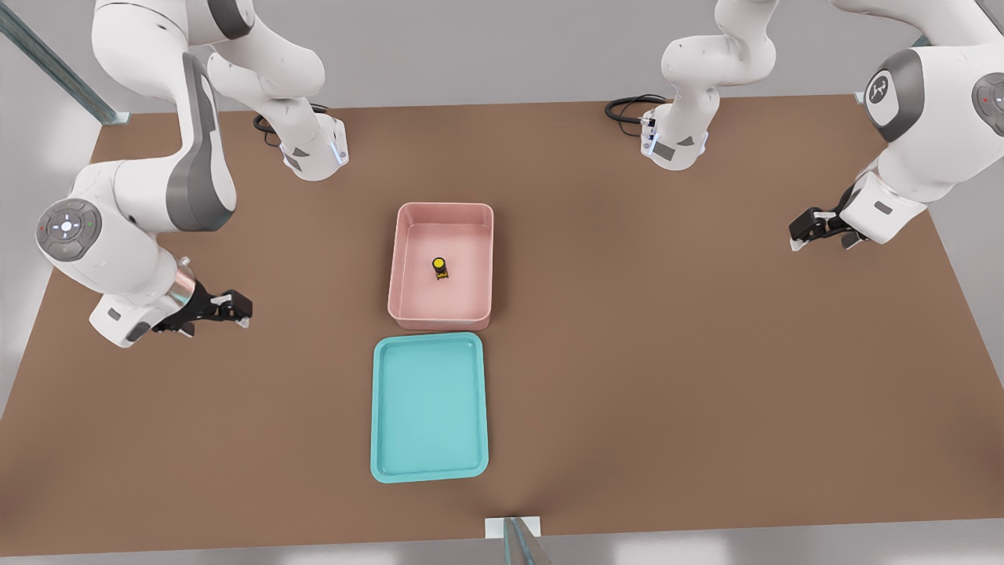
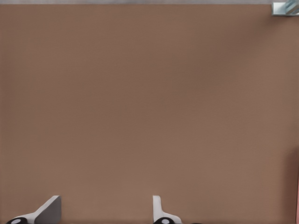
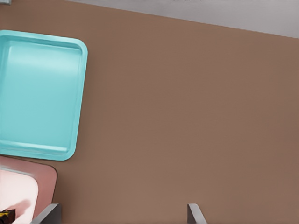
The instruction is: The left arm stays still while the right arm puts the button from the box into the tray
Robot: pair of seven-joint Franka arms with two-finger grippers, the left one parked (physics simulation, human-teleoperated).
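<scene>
Nothing lifted yet: the button (image 1: pixel 440 268) sits yellow cap up on the floor of the pink box (image 1: pixel 405 259), about at its middle, and the teal tray (image 1: pixel 384 408) lies bare just beside the box on the side nearer the camera, their short edges almost touching. The right arm's hand (image 1: pixel 235 308) hangs above the brown table (image 1: pixel 706 353) well off to the front view's left of the box, fingers spread wide apart with nothing between them; in the right wrist view two finger tips (image 3: pixel 46 215) show far apart over bare table, with most of the tray and a slice of the box at the edge of the shot. So this looks like the opening reach. Next, I'd say, the hand has to swing over the box, come down inside those deep walls without clipping the rim, and close on a very small part, so alignment over the cap will matter.
</scene>
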